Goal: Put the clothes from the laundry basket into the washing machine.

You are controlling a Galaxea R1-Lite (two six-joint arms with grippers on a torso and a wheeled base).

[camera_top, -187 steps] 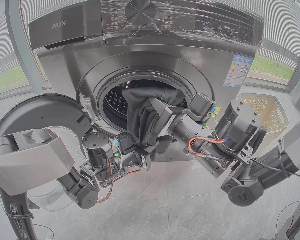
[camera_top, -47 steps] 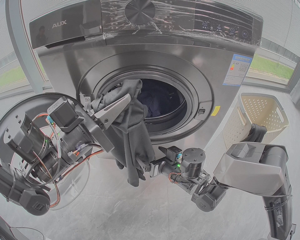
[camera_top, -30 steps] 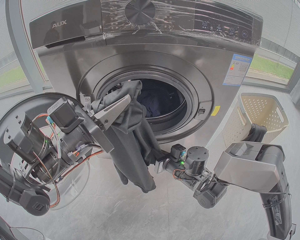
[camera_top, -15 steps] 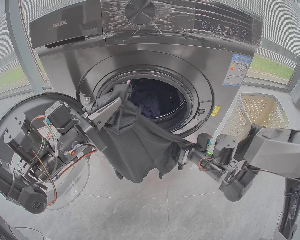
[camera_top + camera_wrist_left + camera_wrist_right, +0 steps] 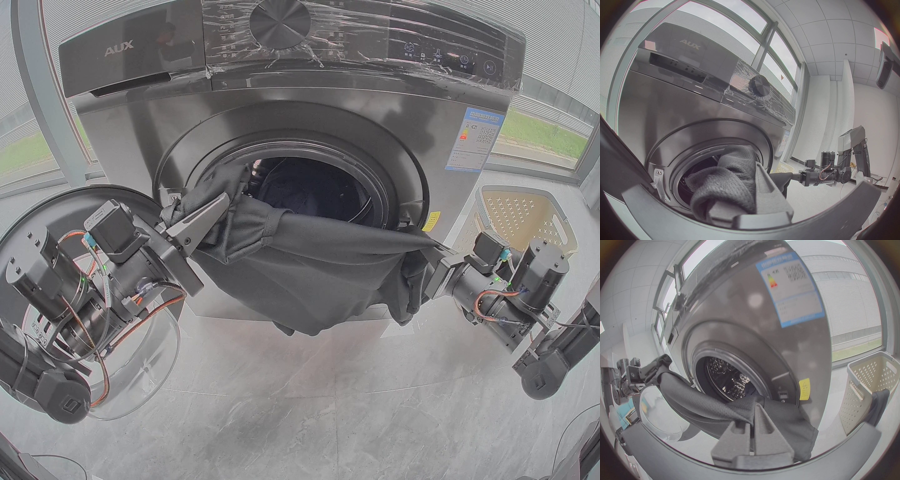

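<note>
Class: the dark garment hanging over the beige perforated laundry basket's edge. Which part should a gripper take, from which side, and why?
Take the dark garment by its bunched top fold, where it crosses the edge of the beige perforated plastic laundry basket, coming from above. It hangs limp, so that fold probably gives the thickest pinch, clear of the wall.

dark garment (image 5: 312, 269) stretched across washing machine (image 5: 300, 119) opening | laundry basket (image 5: 531, 219) upright, right of machine
</note>
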